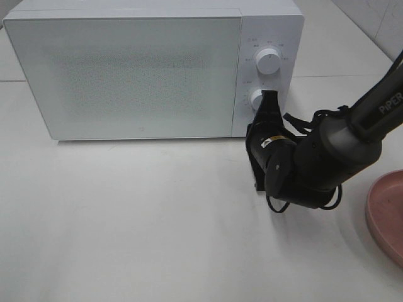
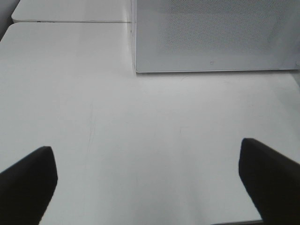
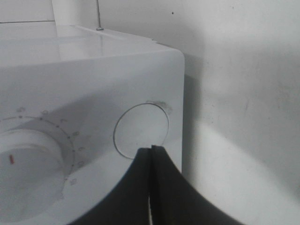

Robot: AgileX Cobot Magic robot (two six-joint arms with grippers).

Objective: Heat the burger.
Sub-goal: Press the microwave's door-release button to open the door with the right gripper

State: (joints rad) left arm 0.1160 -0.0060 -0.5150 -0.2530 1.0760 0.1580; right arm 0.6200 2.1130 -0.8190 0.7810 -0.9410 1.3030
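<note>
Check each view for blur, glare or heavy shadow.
Exterior high: evenly lit, sharp, no glare on the white box-shaped microwave. Left wrist: black fingers of the open left claw are blurred. Right wrist: the shut right claw is a soft dark mass, shadow falling beside the microwave.

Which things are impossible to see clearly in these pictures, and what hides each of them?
- Burger: in no view; the microwave door is closed and its dotted window shows nothing inside.
- Lower knob: exterior high view, partly covered by the right gripper.
- Pink plate: cut off by that view's right edge.
- Knob markings: too small to read there.
</note>
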